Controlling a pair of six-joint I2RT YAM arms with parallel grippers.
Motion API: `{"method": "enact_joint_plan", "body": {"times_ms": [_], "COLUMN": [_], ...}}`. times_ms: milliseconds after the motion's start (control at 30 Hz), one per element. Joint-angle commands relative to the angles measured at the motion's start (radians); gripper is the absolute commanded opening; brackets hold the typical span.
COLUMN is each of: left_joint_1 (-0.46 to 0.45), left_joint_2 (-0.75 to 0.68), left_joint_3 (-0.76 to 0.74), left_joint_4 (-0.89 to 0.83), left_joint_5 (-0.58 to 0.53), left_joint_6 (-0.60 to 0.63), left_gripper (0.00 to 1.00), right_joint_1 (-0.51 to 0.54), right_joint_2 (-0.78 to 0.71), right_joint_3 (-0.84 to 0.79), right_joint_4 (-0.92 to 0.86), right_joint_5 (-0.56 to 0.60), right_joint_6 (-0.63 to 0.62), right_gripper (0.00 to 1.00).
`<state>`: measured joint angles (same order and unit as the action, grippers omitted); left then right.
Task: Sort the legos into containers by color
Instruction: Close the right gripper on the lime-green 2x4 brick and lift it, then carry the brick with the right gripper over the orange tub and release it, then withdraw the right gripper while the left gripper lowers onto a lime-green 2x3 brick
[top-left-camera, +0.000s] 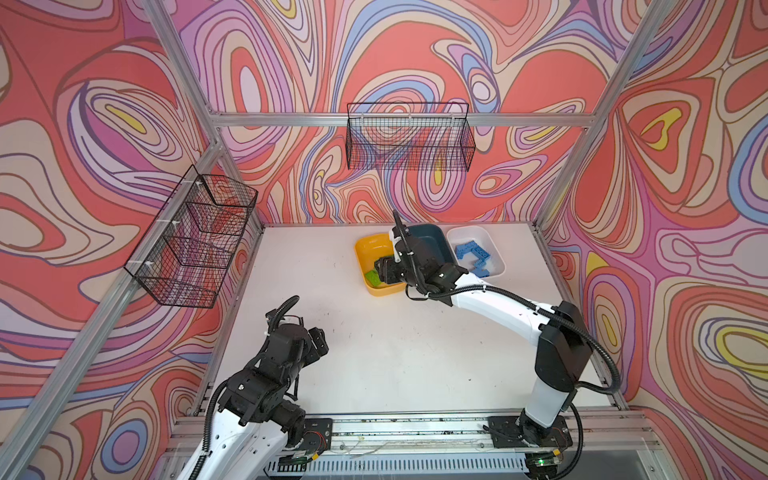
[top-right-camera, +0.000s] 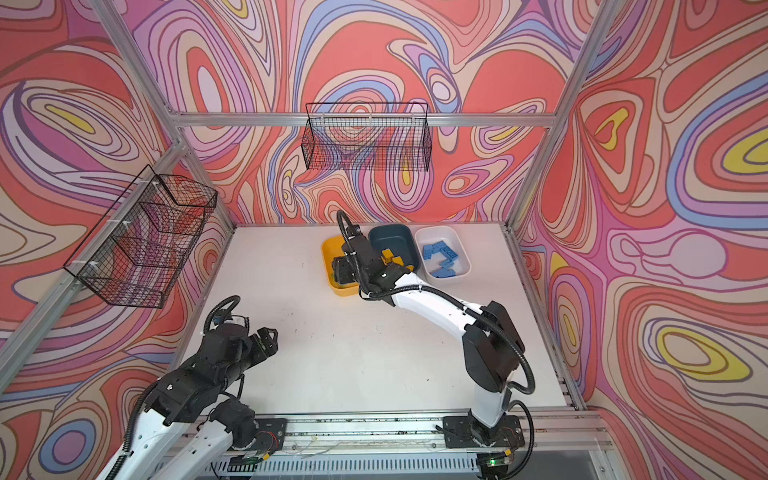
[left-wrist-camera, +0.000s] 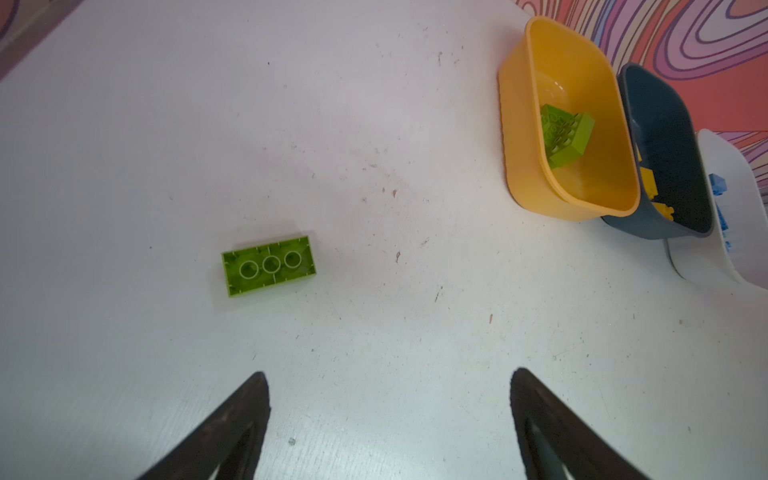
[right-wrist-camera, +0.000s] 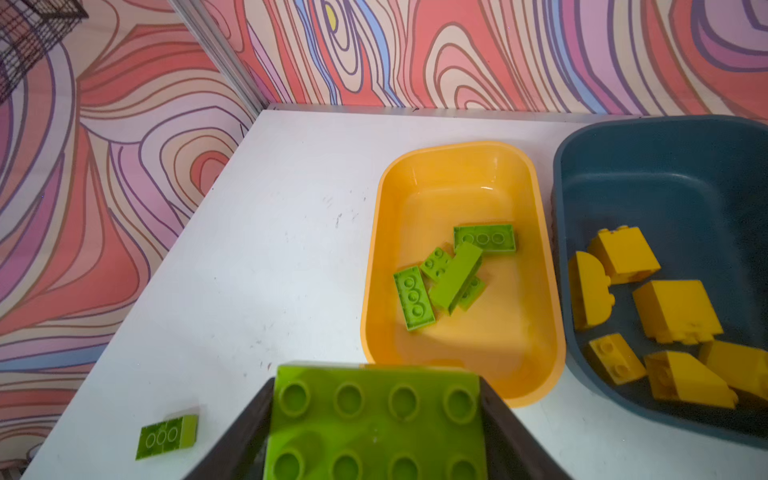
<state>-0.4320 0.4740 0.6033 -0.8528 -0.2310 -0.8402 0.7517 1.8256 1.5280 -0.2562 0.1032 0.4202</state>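
My right gripper (right-wrist-camera: 376, 376) is shut on a wide green lego (right-wrist-camera: 374, 424), studs up, just short of the near rim of the yellow container (right-wrist-camera: 540, 257). Several green legos (right-wrist-camera: 449, 274) lie in that container. In both top views this gripper (top-left-camera: 382, 270) (top-right-camera: 338, 270) hangs over the yellow container (top-left-camera: 361, 257) (top-right-camera: 326, 253). Another green lego (left-wrist-camera: 269, 266) (right-wrist-camera: 166, 436) lies hollow side up on the white table. My left gripper (left-wrist-camera: 388, 372) (top-left-camera: 320, 338) stands open and empty, short of that lego.
A dark blue container (right-wrist-camera: 665, 174) (top-left-camera: 430, 237) with several yellow legos (right-wrist-camera: 673, 311) sits beside the yellow one. Beyond it, a white container (top-left-camera: 496, 249) holds blue legos (top-left-camera: 473, 255). Wire baskets (top-left-camera: 409, 137) (top-left-camera: 195, 237) hang on the back and left walls.
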Motion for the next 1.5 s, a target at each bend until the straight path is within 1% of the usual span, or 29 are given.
{"method": "enact_joint_plan", "body": {"times_ms": [0,133,267,467,567,700,800,867,1000,1100,1200,1333,1400,1467], "left_joint_1": [-0.001,-0.002,-0.001,-0.001,-0.001,0.0,0.0,-0.002,-0.001,-0.001,0.001,0.014,0.041,0.091], "left_joint_2": [-0.021,-0.013,0.01,0.036,0.054,0.076,0.094,0.112,0.167,0.213,0.256,0.303,0.321,0.347], "left_joint_3": [-0.034,-0.046,-0.044,-0.051,-0.051,-0.033,-0.009,0.012,0.075,0.137,0.196,0.246,0.248,0.251], "left_joint_4": [0.036,0.05,0.047,0.048,0.05,0.044,0.015,-0.007,-0.08,-0.15,-0.208,-0.26,-0.257,-0.252], "left_joint_5": [0.047,0.032,0.011,-0.018,-0.032,-0.047,-0.075,-0.093,-0.153,-0.217,-0.261,-0.306,-0.302,-0.284], "left_joint_6": [-0.043,-0.04,-0.036,-0.039,-0.047,-0.076,-0.102,-0.115,-0.145,-0.169,-0.17,-0.171,-0.146,-0.108], "left_gripper": [0.93,0.93,0.94,0.92,0.92,0.93,0.95,1.0,1.0,1.0,1.0,1.0,1.0,1.0], "right_joint_1": [-0.039,-0.088,-0.112,-0.13,-0.135,-0.144,-0.152,-0.155,-0.157,-0.158,-0.158,-0.158,-0.158,-0.158], "right_joint_2": [0.074,0.189,0.287,0.376,0.388,0.379,0.351,0.328,0.272,0.23,0.15,0.003,-0.083,-0.173], "right_joint_3": [0.052,0.154,0.244,0.318,0.331,0.327,0.306,0.287,0.224,0.193,0.119,-0.05,-0.156,-0.291], "right_joint_4": [0.025,0.01,-0.014,-0.029,-0.034,-0.028,-0.009,0.005,0.051,0.065,0.098,0.173,0.222,0.291], "right_joint_5": [-0.123,-0.176,-0.207,-0.234,-0.238,-0.26,-0.279,-0.283,-0.286,-0.289,-0.283,-0.276,-0.273,-0.283], "right_joint_6": [-0.021,-0.018,-0.023,-0.02,-0.02,-0.025,-0.025,-0.024,-0.024,-0.024,-0.021,-0.001,0.017,0.04], "right_gripper": [0.53,0.53,0.52,0.55,0.6,0.73,0.79,0.82,0.87,0.88,0.88,0.88,0.88,0.88]}}
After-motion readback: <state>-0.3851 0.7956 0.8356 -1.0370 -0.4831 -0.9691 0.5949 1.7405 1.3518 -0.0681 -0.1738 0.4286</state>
